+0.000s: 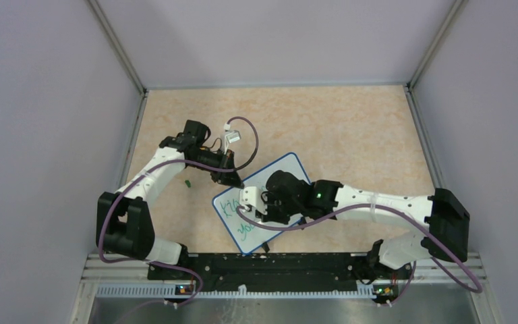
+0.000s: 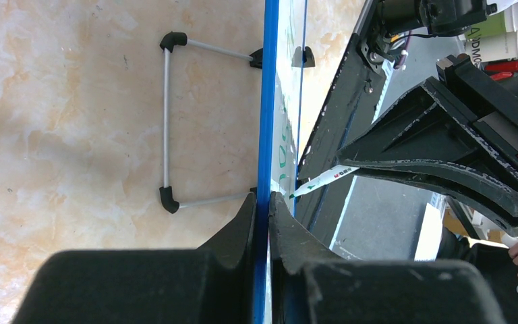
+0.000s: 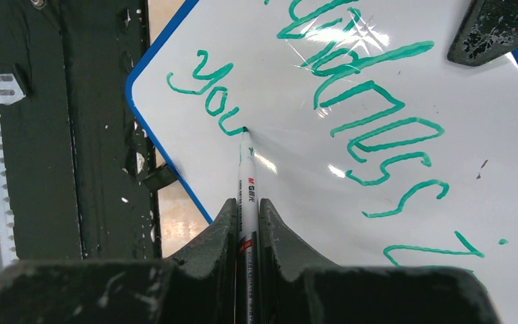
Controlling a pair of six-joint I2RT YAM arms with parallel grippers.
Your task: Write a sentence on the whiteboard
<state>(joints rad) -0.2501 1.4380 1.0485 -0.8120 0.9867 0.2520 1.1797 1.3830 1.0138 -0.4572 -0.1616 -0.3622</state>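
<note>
Beige surface (image 1: 351,135): left pincer (image 2: 263,199) clamps the whiteboard (image 3: 297,175) by its rim, right pincer (image 3: 246,202) clamps the marker (image 3: 246,169); the sentence (image 3: 351,115) stands at "you", evidently unfinished.

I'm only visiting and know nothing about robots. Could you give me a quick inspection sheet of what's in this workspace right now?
Surface: beige marbled table.
Job's things: whiteboard sits askew in front of the arms' bases. The green sentence is unfinished, with "kindness" on the first line and "you" on the second.
Clutter: small green bit on the table left of the board, too small to identify.
Grippers: left gripper pinches the board's blue rim. The right gripper is shut on the marker, whose tip is on the board after "you".
Cables: purple cables run along both arms, one looped beyond the left wrist.
Surroundings: plain pale walls on three sides, black rail at the near edge.
</note>
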